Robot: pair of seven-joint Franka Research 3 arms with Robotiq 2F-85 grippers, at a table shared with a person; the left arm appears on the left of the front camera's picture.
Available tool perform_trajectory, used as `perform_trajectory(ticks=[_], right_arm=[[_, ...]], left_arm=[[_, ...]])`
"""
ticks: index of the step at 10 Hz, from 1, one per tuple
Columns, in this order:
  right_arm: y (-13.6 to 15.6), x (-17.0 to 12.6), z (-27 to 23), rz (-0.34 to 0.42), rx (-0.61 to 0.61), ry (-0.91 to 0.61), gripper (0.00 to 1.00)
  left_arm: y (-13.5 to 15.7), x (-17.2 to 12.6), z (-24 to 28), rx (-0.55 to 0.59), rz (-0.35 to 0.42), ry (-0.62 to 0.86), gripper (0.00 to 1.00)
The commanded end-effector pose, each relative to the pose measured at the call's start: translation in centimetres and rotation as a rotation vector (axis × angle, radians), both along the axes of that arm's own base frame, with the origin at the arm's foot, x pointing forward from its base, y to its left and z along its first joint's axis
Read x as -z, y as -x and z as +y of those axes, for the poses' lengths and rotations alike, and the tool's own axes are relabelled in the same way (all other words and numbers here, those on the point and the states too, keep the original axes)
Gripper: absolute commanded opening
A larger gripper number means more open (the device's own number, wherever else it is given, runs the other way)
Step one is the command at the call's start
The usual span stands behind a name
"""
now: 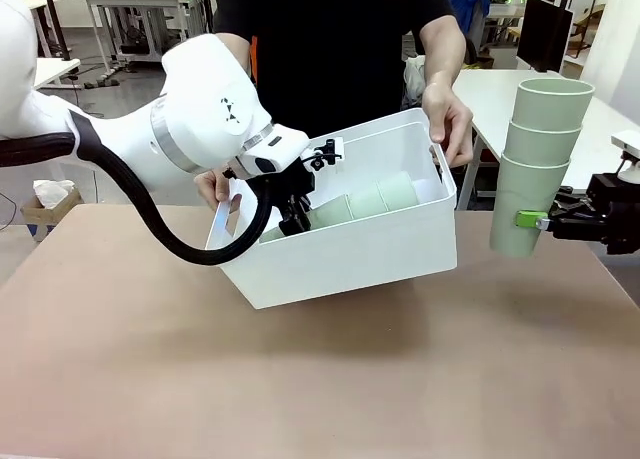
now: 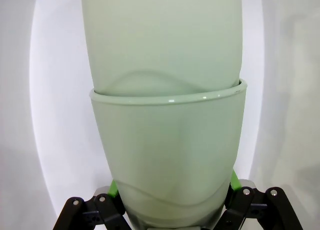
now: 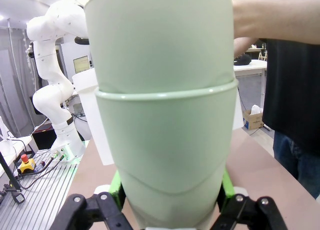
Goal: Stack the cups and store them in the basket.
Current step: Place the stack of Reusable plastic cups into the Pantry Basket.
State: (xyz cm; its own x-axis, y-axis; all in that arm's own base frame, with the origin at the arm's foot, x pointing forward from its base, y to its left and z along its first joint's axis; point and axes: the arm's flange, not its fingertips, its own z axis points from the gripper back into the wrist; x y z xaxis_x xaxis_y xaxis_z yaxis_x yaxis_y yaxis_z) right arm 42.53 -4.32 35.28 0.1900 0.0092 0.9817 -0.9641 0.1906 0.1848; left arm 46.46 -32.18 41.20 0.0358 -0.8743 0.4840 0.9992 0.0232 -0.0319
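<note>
Over the counter [image 1: 150,379], the tilted basket [image 1: 350,254] holds a lying cup stack [image 1: 372,199] in the left claw [image 1: 296,215]; right of it, apart, a second cup stack [image 1: 535,169] stands in the right claw [image 1: 535,221].

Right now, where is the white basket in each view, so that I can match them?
Front view: the basket is central, tilted, held by the person.
Left wrist view: its white walls surround the cups in the left gripper.
Right wrist view: its white edges show on both sides behind the stack in the right gripper.
Shared landmark: the person's arm, above the basket's right end in front, upper right in the right wrist view.
</note>
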Motion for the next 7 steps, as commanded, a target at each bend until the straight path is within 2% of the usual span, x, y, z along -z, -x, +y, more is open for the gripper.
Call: perform_trajectory(ticks=[1,3,4,7], right_arm=[[-0.19,-0.57,0.07,-0.012,-0.004,0.004,0.86],[-0.19,-0.57,0.07,-0.012,-0.004,0.004,0.86],[-0.19,-0.57,0.07,-0.012,-0.004,0.004,0.86],[-0.19,-0.57,0.07,-0.012,-0.004,0.004,0.86]], left_arm=[[0.46,0.12,-0.43,-0.021,-0.031,-0.014,0.85],[0.45,0.16,-0.5,-0.027,-0.046,-0.021,0.85],[0.43,0.07,-0.42,-0.028,-0.058,-0.028,1.0],[0.47,-0.4,-0.35,-0.006,-0.041,-0.028,1.0]])
